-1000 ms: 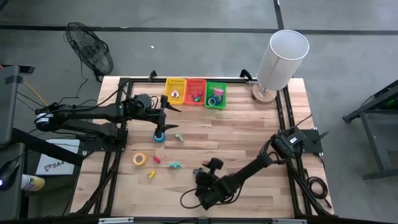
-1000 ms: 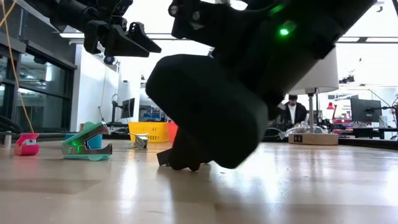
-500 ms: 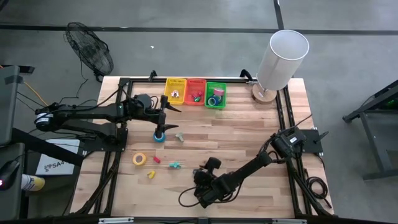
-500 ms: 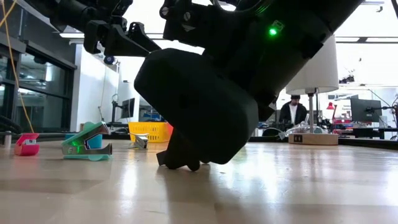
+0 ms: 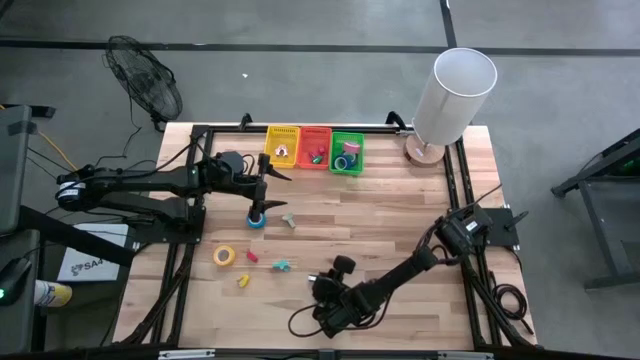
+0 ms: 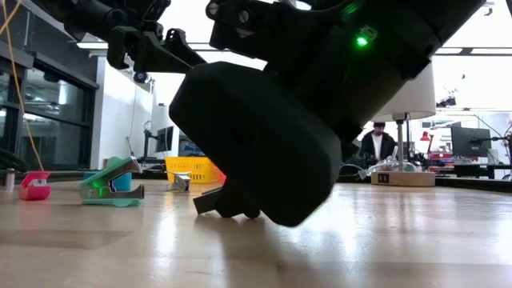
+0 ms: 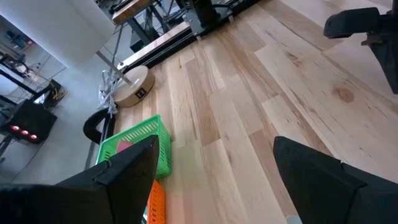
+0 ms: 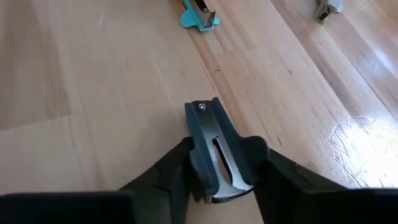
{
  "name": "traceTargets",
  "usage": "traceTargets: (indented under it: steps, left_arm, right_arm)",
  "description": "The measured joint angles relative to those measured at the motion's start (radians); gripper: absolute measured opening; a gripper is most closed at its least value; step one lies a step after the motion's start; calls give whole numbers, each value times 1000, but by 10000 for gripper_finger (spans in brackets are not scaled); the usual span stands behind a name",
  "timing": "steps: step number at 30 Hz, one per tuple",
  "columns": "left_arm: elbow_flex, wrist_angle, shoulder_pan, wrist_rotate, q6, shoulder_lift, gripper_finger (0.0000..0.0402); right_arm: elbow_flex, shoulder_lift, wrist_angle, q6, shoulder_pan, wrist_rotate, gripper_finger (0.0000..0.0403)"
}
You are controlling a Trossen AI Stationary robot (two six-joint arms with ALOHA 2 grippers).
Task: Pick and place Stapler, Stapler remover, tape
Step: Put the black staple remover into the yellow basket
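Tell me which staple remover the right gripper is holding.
The dark blue staple remover, clamped between the right gripper's fingers. The teal one lies loose on the table farther off.

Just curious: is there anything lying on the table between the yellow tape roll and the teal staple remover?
Yes. The high view shows a small pink item lying between the yellow tape roll and the teal staple remover.
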Motion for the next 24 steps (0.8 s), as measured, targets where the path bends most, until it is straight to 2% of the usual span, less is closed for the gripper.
traceTargets:
  steps: [6, 13, 24]
  left_arm:
    - [0, -3, 0, 0, 0, 0, 312]
    - [0, -3, 0, 0, 0, 0, 312]
    - [0, 30, 0, 23, 0, 0, 312]
  right_arm:
    - [-2, 2, -4, 4, 14, 28, 96]
    - [-8, -35, -26, 44, 24, 94, 96]
    - [-8, -120, -51, -94, -6, 326, 95]
